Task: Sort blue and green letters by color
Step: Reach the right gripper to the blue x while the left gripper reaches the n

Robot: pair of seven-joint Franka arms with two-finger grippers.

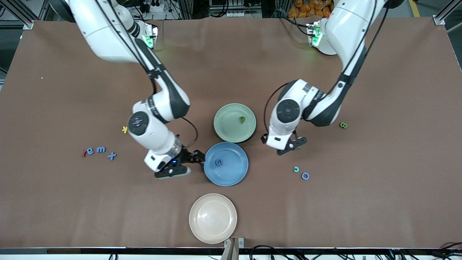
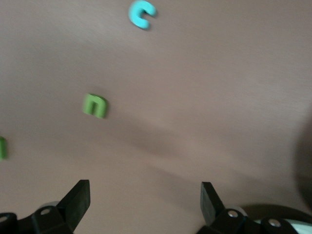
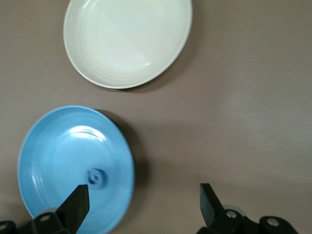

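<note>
A blue letter (image 1: 219, 162) lies in the blue plate (image 1: 235, 174), and a green letter (image 1: 242, 119) in the green plate (image 1: 224, 127). Blue letters e (image 1: 90, 151), m (image 1: 101, 149) and x (image 1: 112, 156) lie toward the right arm's end. A green B (image 1: 343, 125), a teal c (image 1: 296, 169) and a blue o (image 1: 305, 176) lie toward the left arm's end. My right gripper (image 1: 187, 164) (image 3: 143, 189) hangs open and empty at the blue plate's (image 3: 63, 146) rim. My left gripper (image 1: 287, 147) (image 2: 145, 187) is open over bare table, near a green n (image 2: 94, 105).
A cream plate (image 1: 213, 218) sits empty, nearest the front camera. A yellow k (image 1: 125, 129) lies beside the right arm's wrist and a red letter (image 1: 83, 153) touches the blue e. The brown table reaches wide at both ends.
</note>
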